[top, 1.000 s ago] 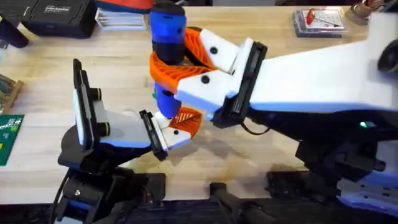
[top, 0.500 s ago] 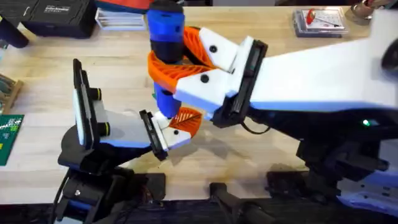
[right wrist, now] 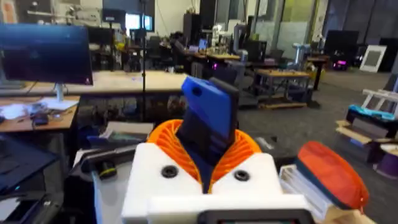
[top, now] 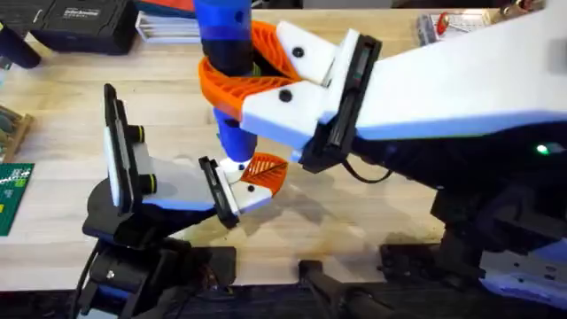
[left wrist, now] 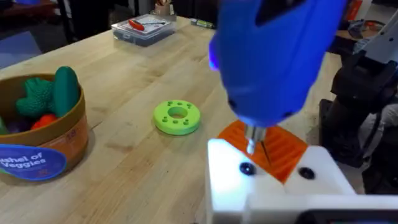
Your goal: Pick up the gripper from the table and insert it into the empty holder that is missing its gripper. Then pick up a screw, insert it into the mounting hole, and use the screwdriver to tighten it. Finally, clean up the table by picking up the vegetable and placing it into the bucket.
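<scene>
While the right gripper (top: 232,84), jaws clamped on the blue screwdriver (top: 229,62), holds the bit over the holder (left wrist: 273,180) above the tabletop (top: 354,213), a tilt could slip the bit off. The left gripper's jaws are shut.

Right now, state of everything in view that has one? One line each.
Right end effector: shut on the screwdriver.
Screwdriver: held upright, bit down at the holder.
Holder: orange tip seated in it, two screw holes showing.
Left end effector: low over the table, under the bit.
Bucket: upright, toy vegetables inside.
Green disc: lying flat on the table.
Clear box: lid on.
</scene>
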